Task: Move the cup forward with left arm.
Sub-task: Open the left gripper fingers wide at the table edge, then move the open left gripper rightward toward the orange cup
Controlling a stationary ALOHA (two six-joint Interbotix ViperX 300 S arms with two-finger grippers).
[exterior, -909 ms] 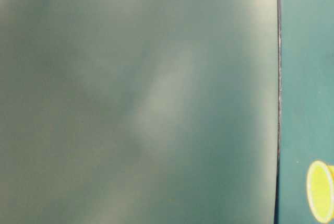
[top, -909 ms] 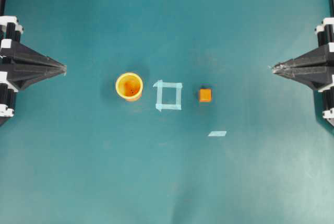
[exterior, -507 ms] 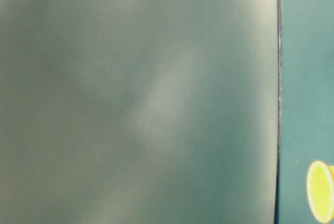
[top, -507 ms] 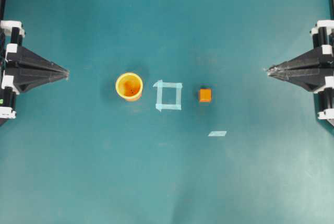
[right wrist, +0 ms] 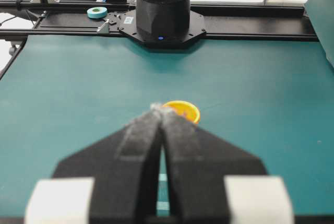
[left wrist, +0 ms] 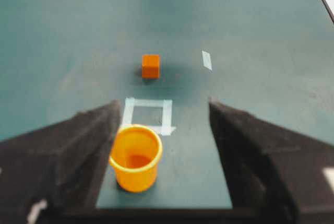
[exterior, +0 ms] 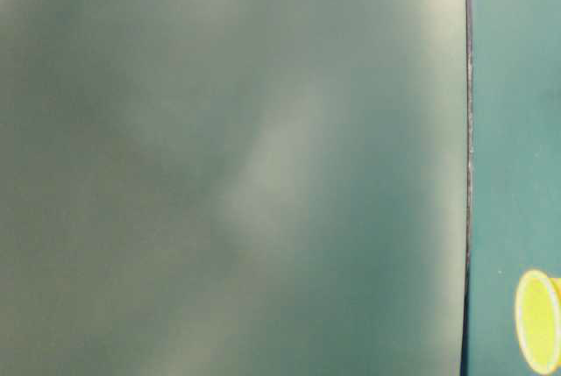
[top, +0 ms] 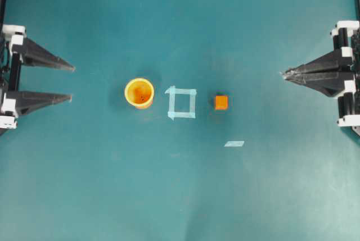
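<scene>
Orange cup [top: 139,92] upright, empty; L fingers [top: 71,83] wide apart, holding nothing; R fingers [top: 284,74] pressed together.

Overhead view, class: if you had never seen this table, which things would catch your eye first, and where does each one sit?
Brightest is the yellow-orange cup, upright left of centre on the teal table. In a row to its right come a pale tape square, then a small orange cube. At the edges, the left gripper stands with fingers spread, facing the cup from a distance, while the right gripper is pinched to a point.
</scene>
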